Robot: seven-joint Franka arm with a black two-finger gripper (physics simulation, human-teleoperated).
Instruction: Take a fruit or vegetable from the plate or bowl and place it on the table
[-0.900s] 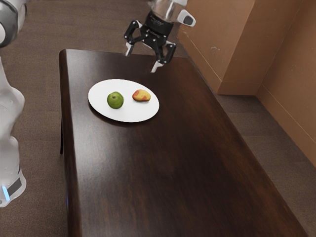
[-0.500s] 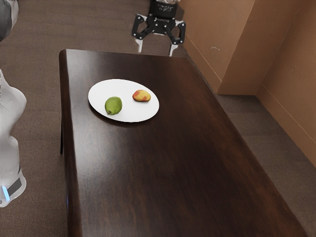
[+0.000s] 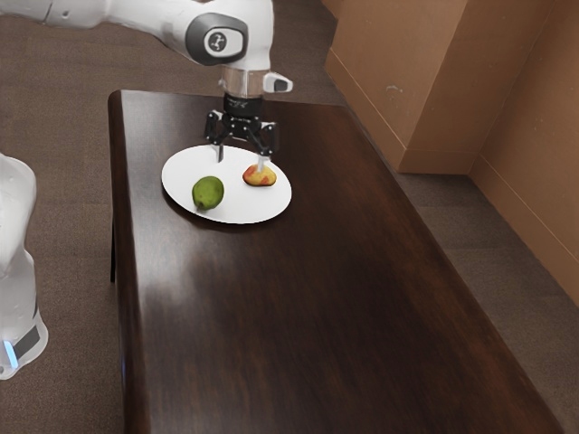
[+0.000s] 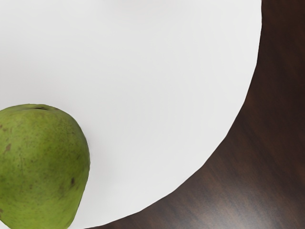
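My gripper (image 3: 241, 163) is over the far part of the white plate (image 3: 188, 173) in the exterior view, fingers apart with nothing between them. One fingertip overlaps the far edge of the red-and-yellow fruit (image 3: 260, 176); whether they touch I cannot tell. The green pear-like fruit (image 3: 208, 193) lies on the plate's nearer side, apart from the fingers. In the wrist view the green fruit (image 4: 40, 167) rests on the plate (image 4: 157, 105).
The dark wooden table (image 3: 298, 316) stretches from the plate toward the exterior view's bottom. A brown wall (image 3: 407, 90) stands beyond the table's edge at the exterior view's right.
From beyond the table's far edge, my gripper has come back over the plate, with the arm now reaching in above. The green fruit had shifted slightly and tipped earlier; it has since stayed put.
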